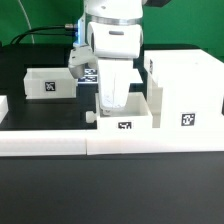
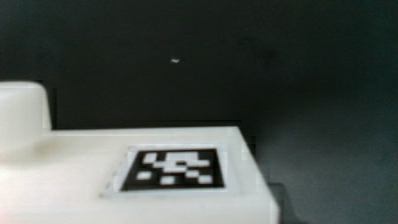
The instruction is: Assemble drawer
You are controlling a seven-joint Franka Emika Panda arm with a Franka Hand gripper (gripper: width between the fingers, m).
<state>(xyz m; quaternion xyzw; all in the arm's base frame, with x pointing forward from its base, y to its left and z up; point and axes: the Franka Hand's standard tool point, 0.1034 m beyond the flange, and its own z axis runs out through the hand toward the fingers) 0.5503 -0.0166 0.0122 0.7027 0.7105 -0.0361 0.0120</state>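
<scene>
The drawer's parts stand apart on the black table. A small open-top tray with a tag on its front and a knob on its side sits in the middle, against the front wall. A second tray sits at the exterior view's left. The tall housing stands at the right. My gripper reaches down into the middle tray near its knob-side wall. Its fingertips are hidden, so I cannot tell whether they grip. The wrist view shows a white tagged surface close up and a rounded white piece.
A long low white border wall runs along the front of the table. The marker board lies behind my gripper. The housing stands close to the middle tray's right side.
</scene>
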